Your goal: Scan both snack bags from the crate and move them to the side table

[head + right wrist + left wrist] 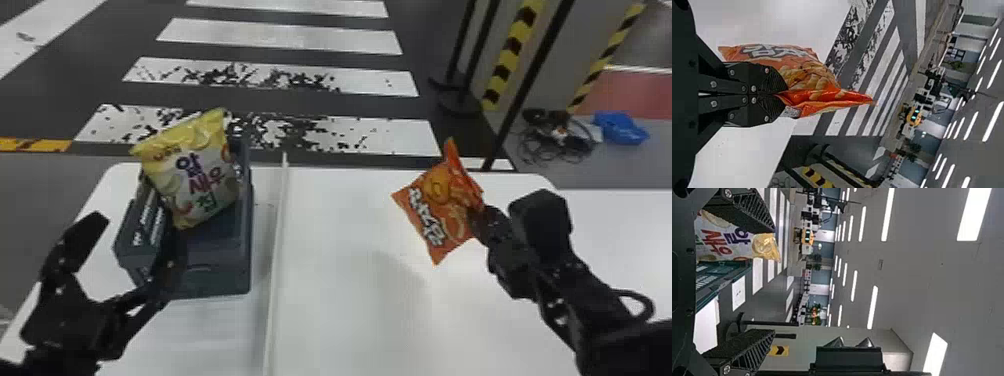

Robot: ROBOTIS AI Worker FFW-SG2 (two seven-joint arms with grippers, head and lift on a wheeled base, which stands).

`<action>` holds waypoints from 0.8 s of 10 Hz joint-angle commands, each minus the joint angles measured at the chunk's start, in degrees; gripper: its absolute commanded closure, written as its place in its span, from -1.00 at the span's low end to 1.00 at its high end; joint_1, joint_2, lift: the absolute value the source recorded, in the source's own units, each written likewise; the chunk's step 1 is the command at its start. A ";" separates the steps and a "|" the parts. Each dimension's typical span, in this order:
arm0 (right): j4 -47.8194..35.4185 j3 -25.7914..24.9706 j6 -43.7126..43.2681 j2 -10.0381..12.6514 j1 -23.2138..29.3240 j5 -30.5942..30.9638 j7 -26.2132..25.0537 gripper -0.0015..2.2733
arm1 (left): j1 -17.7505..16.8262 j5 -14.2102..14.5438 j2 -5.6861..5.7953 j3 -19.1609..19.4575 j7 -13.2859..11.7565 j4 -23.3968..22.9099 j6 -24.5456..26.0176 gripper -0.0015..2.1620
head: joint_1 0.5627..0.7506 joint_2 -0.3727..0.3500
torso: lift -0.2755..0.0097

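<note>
Black right gripper [481, 220] pinches the orange bag [442, 200]; yellow bag [197, 175] sits in the crate [220, 282].
Nearest, we see the left gripper [134, 229] at the near side of the crate, its two fingers spread wide. Right of the crate, we find the orange bag held over the white table [340, 300]. Inside the crate, the yellow bag leans, its top above the rim. Beyond the crate lie white floor stripes [390, 136].

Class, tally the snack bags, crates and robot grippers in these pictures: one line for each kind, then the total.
Snack bags: 2 (yellow bag, orange bag)
Crates: 1 (dark crate)
Grippers: 2 (left gripper, right gripper)
Total: 5
</note>
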 commanded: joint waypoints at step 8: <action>14.78 15.17 -35.28 -11.28 8.17 29.66 1.53 0.98 | -0.06 0.70 0.00 0.28 0.00 1.73 -1.83 -0.91 | 0.41 0.35 | 0.24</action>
